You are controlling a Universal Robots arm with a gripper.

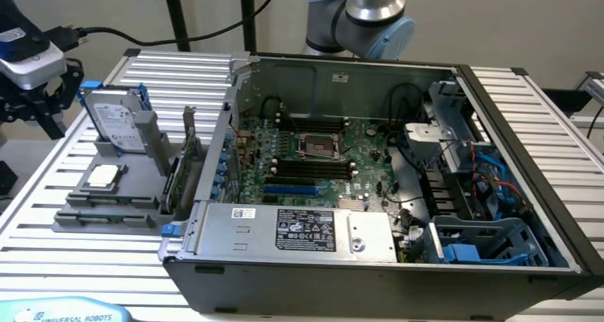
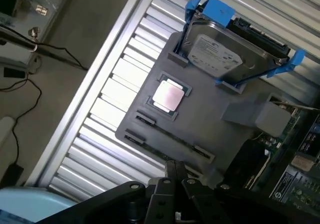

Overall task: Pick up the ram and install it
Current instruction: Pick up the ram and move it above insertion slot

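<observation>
**Markings.** A pale blue housing (image 1: 64, 313) at the lower edge of the exterior view reads "UNIVERSAL ROBOTS". The power supply (image 1: 293, 230) in the open computer case (image 1: 378, 283) has a black label with white print and a white barcode sticker, neither legible. The hard drive (image 2: 220, 54) in its blue caddy has a white label, also illegible.

**Task item.** The ram (image 2: 172, 135) shows as a thin dark strip standing on edge in a long slot of the gray holder (image 2: 210, 119). It sits between end clips, just beside the square silver processor chip (image 2: 168, 95). The holder lies on the tabletop (image 1: 85, 265) at the exterior view's left of the case.

**Claw.** The claw (image 2: 175, 165) has its fingers pressed together and holds nothing. It hangs above the holder's edge near the ram slot, and it touches nothing.

**Surface and room.** The tabletop is ribbed aluminium slats. The wall behind is plain beige, with black stand poles and a black cable (image 1: 179, 33) in front of it. The wrist view shows gray floor with loose cables beside the tabletop.
</observation>
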